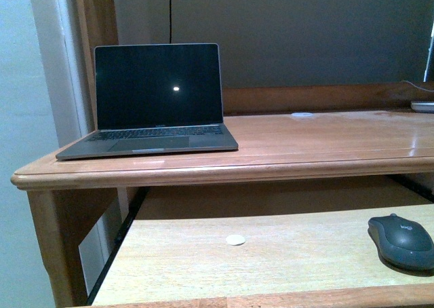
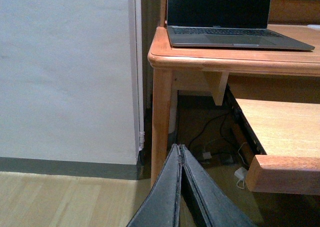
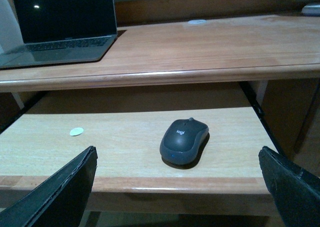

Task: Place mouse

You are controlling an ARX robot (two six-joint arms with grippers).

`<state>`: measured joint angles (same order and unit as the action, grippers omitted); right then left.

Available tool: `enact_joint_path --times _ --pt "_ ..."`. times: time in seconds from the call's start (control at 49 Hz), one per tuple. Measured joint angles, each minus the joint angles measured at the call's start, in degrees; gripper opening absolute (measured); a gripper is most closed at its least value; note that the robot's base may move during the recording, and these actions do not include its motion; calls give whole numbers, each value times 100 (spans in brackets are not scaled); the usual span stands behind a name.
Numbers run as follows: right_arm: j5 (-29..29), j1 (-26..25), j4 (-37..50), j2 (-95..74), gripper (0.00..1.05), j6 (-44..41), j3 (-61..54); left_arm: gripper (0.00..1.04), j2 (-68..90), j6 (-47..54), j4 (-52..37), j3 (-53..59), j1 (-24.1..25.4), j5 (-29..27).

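Note:
The mouse (image 1: 401, 240) (image 3: 183, 140), a dark grey domed oval, lies on the pull-out tray (image 1: 176, 267) (image 3: 120, 147) under the desk top, toward the tray's right end. My right gripper (image 3: 177, 159) stands wide open in front of the tray's edge, its fingers (image 3: 75, 182) apart on either side of the mouse and short of it, nothing between them. My left gripper (image 2: 180, 148) is shut and empty, hanging low beside the desk leg (image 2: 162, 122), above the floor. Neither gripper shows in the front view.
An open laptop (image 1: 157, 101) (image 2: 225, 17) (image 3: 55, 24) with a dark screen sits at the left of the desk top (image 1: 325, 142). A small white disc (image 1: 235, 239) (image 3: 76, 131) lies on the tray. Cables (image 2: 215, 142) lie under the desk. A wall (image 2: 65, 72) stands left.

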<state>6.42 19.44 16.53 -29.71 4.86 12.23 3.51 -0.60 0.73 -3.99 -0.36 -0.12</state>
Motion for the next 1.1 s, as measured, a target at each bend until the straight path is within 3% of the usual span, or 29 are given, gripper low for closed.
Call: enact_joint_path --times 0.204,0.306,0.49,0.837,1.102 --pt "778 922 802 -1366 97 -330 374 3 -81 0 -11 85 0 2" --pt "1034 1154 1080 -2031 97 -483 643 3 -243 0 -46 245 4 4" --pt "1419 1377 1401 -3493 97 -605 1316 3 -319 0 -46 350 4 7" --pt "1991 1517 1224 -4822 97 -601 1958 4 -321 -4 -46 350 4 4" --pt "2461 1366 592 -5735 97 -505 2892 52 -321 0 -46 350 7 4"
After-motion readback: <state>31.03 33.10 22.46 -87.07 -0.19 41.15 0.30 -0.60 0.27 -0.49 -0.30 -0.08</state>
